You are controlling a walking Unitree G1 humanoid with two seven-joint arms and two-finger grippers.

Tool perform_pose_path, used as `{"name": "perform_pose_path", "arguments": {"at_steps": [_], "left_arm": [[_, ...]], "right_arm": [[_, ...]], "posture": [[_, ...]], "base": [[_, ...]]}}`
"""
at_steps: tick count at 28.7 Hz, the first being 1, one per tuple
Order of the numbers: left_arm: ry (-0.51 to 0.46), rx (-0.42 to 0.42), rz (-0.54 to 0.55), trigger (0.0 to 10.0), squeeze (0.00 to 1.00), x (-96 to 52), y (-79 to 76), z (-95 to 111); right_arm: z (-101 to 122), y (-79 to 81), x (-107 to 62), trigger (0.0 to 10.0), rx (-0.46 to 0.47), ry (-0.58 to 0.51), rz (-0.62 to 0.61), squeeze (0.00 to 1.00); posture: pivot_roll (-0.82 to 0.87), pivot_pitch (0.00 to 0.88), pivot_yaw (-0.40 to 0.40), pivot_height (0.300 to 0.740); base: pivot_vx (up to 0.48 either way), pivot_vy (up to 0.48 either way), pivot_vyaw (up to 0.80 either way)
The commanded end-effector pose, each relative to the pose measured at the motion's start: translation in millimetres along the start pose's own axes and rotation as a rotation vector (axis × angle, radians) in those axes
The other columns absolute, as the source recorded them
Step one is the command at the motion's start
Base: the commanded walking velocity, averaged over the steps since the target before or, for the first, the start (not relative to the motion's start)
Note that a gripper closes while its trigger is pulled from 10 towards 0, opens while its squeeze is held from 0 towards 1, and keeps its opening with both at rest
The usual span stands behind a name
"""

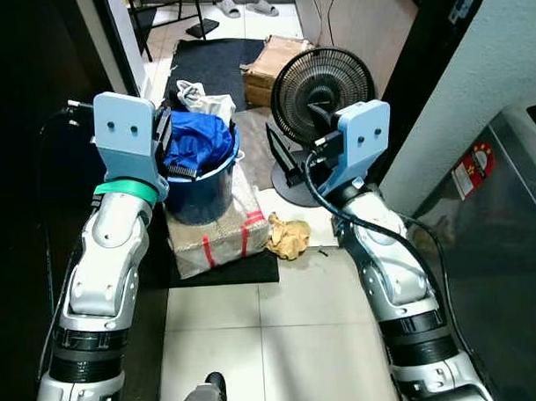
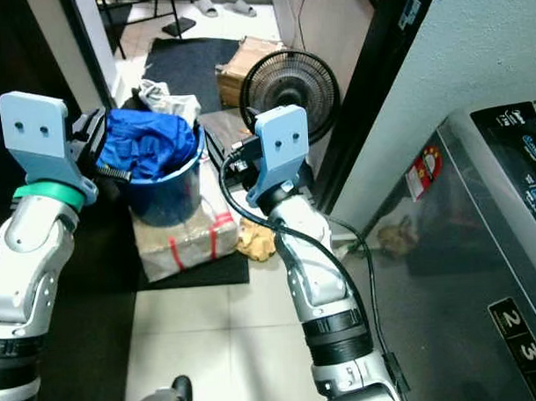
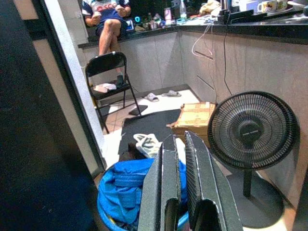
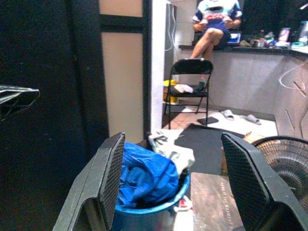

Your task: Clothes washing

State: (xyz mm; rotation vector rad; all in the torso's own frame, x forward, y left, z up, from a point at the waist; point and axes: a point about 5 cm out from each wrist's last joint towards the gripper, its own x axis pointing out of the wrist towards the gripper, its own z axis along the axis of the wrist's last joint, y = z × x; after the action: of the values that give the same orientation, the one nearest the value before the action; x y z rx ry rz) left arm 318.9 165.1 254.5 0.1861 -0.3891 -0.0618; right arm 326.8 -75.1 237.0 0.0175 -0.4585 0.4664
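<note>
A blue bucket [image 1: 202, 192] stands on a taped cardboard box [image 1: 218, 239]. It is heaped with blue clothing [image 1: 195, 140], and a white-grey garment [image 1: 203, 97] lies on its far rim. My left gripper [image 3: 179, 139] hovers at the bucket's near left rim, its fingers [image 1: 167, 147] pressed almost together with nothing between them. My right gripper [image 4: 173, 139] is raised to the right of the bucket, in front of the fan, and stands wide open and empty. The washing machine [image 2: 503, 245] with its dark lid is at the far right.
A black floor fan [image 1: 321, 91] stands right of the bucket, with a crumpled tan cloth [image 1: 287, 237] at its base. Behind are a cardboard box [image 1: 272, 64], a black mat [image 1: 212, 57] and a folding chair [image 3: 108, 72]. A person [image 3: 108, 14] sits on the counter. A dark wall runs along the left.
</note>
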Motion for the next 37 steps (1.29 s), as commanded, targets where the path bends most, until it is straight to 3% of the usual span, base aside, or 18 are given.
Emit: {"name": "perform_pose_path", "arguments": {"at_steps": [1,17,30,37], "left_arm": [[0.002,0.003,-0.017,10.0,0.00,-0.3,-5.2,-2.1],[0.003,0.007,-0.019,10.0,0.00,-0.3,-5.7,-3.5],[0.001,0.011,-0.019,10.0,0.00,0.8,-4.7,-4.1],[-0.002,0.009,-0.021,10.0,0.00,1.0,-5.3,-4.2]], "right_arm": [[-5.3,-3.4,-4.0,10.0,-0.009,0.022,-0.020,0.00],[-7.8,-9.1,-4.2,10.0,-0.016,0.038,-0.057,0.00],[-8.1,-9.4,-2.6,10.0,-0.013,0.037,-0.061,0.00],[-9.7,-9.0,-2.5,10.0,0.015,0.046,-0.069,0.00]], "posture": [[0.03,0.071,0.007,0.740],[0.03,0.070,0.007,0.740],[0.03,0.061,0.007,0.740],[0.03,0.057,0.008,0.740]], "base": [[0.416,0.000,0.00],[0.416,0.000,0.48],[0.418,0.000,0.76],[0.417,0.000,0.00]]}}
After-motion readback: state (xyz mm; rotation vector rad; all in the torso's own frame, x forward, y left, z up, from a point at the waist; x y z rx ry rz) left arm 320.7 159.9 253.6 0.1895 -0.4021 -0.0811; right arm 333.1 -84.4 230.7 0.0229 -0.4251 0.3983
